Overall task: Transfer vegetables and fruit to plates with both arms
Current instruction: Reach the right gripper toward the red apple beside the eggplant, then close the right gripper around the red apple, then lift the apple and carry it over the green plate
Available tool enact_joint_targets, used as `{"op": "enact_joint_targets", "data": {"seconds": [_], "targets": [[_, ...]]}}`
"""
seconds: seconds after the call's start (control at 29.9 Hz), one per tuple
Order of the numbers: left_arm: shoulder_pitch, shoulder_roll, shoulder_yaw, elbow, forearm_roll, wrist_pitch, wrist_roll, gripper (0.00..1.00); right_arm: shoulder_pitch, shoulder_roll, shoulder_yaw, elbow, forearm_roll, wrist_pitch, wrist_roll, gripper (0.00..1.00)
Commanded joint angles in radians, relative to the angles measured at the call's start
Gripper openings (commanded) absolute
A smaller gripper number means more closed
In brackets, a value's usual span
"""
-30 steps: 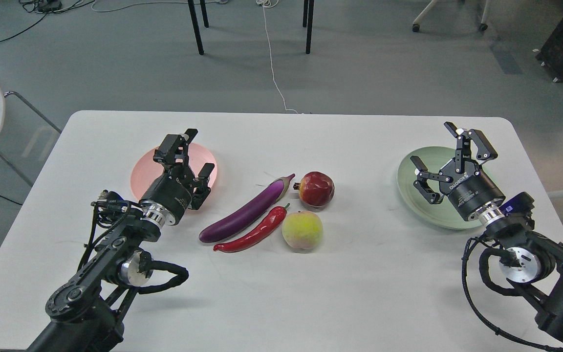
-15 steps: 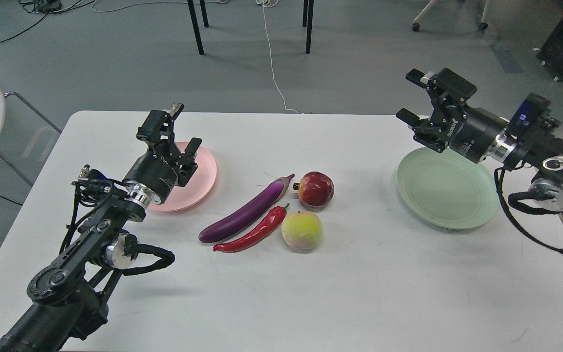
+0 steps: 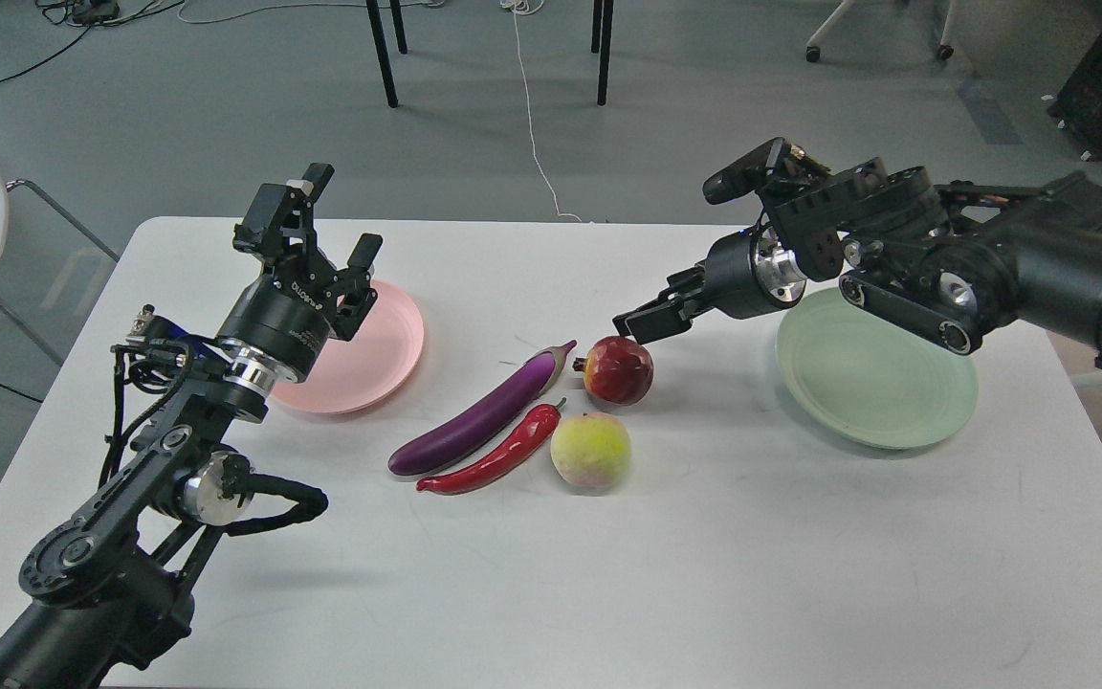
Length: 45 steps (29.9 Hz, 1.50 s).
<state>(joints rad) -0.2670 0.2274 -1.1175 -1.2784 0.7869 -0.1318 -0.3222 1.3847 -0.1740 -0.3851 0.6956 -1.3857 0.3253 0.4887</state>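
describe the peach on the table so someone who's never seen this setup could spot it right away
On the white table, four pieces of produce lie grouped in the middle, between a pink plate and a green plate. The peach is the one nearest the camera, beside the red chili's stem. It alone is fuzzy and yellow-green; the other round fruit is glossy dark red.

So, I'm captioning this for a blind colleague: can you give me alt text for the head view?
The right gripper reaches over a pomegranate mid-table, next to an eggplant, chili pepper and peach. The open left gripper hovers over an empty pink plate; an empty green plate sits right.
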Motion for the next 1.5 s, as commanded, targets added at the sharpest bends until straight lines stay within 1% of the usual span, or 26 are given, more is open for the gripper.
{"op": "enact_joint_targets", "data": {"seconds": [0.0,0.2,0.33,0.5,0.7,0.8,0.87,0.9,1.04,1.1,1.24,1.4,1.47], "targets": [[0.014,0.006,-0.007,-0.018,0.0,0.0,0.0,0.98,-0.001,0.079,-0.055,-0.045,-0.004,-0.025,0.0,0.99],[0.023,0.015,-0.007,-0.027,0.0,-0.002,0.0,0.98,-0.012,0.122,-0.087,-0.088,-0.004,-0.028,0.0,0.99],[0.02,0.018,-0.01,-0.027,0.0,0.0,0.002,0.98,-0.03,0.136,-0.117,-0.091,-0.004,-0.072,0.0,0.99],[0.023,0.03,-0.01,-0.032,0.0,-0.002,0.0,0.98,-0.059,0.143,-0.118,-0.094,-0.004,-0.084,0.0,0.98],[0.023,0.032,-0.01,-0.033,0.0,0.0,0.0,0.98,-0.084,0.168,-0.158,-0.122,-0.004,-0.169,0.0,0.94],[0.023,0.036,-0.012,-0.033,0.0,-0.002,0.0,0.98,-0.084,0.168,-0.184,-0.13,-0.004,-0.206,0.0,0.89],[0.023,0.04,-0.01,-0.033,0.0,-0.002,0.0,0.98,-0.084,0.163,-0.192,-0.13,-0.004,-0.212,0.0,0.8],[0.023,0.04,-0.01,-0.033,0.0,-0.002,0.0,0.98,-0.082,0.163,-0.196,-0.13,-0.004,-0.212,0.0,0.75],[0.023,0.047,-0.012,-0.033,0.0,-0.002,0.0,0.98,-0.082,0.16,-0.215,-0.13,-0.004,-0.215,0.0,0.43],[0.023,0.049,-0.012,-0.033,0.0,-0.002,0.0,0.98,-0.075,0.157,-0.216,-0.128,-0.004,-0.215,0.0,0.3],[0.023,0.05,-0.012,-0.035,-0.001,-0.002,0.0,0.98,-0.036,0.139,-0.212,-0.122,-0.001,-0.244,0.0,0.29],[0.023,0.049,-0.01,-0.042,-0.001,-0.002,0.0,0.98,0.059,0.039,-0.21,-0.117,-0.001,-0.308,0.0,0.3],[0.02,0.049,-0.01,-0.042,-0.001,-0.003,0.002,0.98,0.08,-0.025,-0.212,-0.099,-0.006,-0.334,0.0,0.3]]}}
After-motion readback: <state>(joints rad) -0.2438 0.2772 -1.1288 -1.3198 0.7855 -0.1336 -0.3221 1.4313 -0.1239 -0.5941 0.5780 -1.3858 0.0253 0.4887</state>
